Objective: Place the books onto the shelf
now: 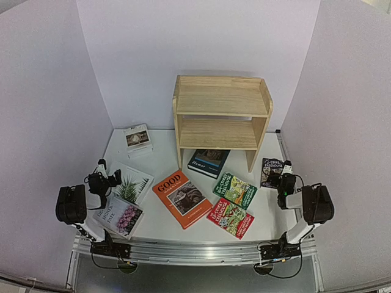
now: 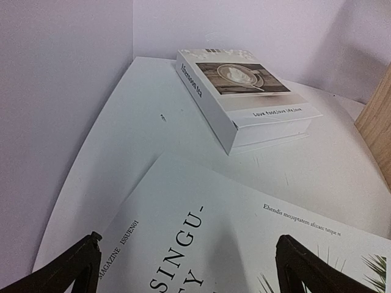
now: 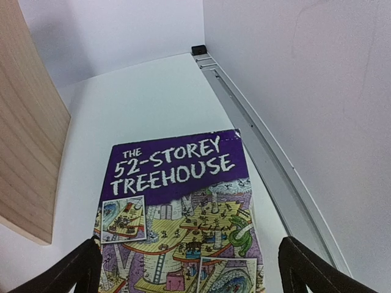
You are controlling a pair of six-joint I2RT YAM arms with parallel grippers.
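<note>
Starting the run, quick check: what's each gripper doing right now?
Left gripper: open, empty, above the white magazine.
Right gripper: open, empty, above the 52-Storey Treehouse book.

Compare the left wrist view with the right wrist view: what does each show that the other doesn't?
Only the left wrist view: the small white book titled Afternoon tea, lying flat, and nearer, the white magazine with the plant below the open left gripper. Only the right wrist view: the purple 52-Storey Treehouse book below the open right gripper, and a metal rail along the table edge. Both: a slice of the wooden shelf side panel, the white table and the white walls.
</note>
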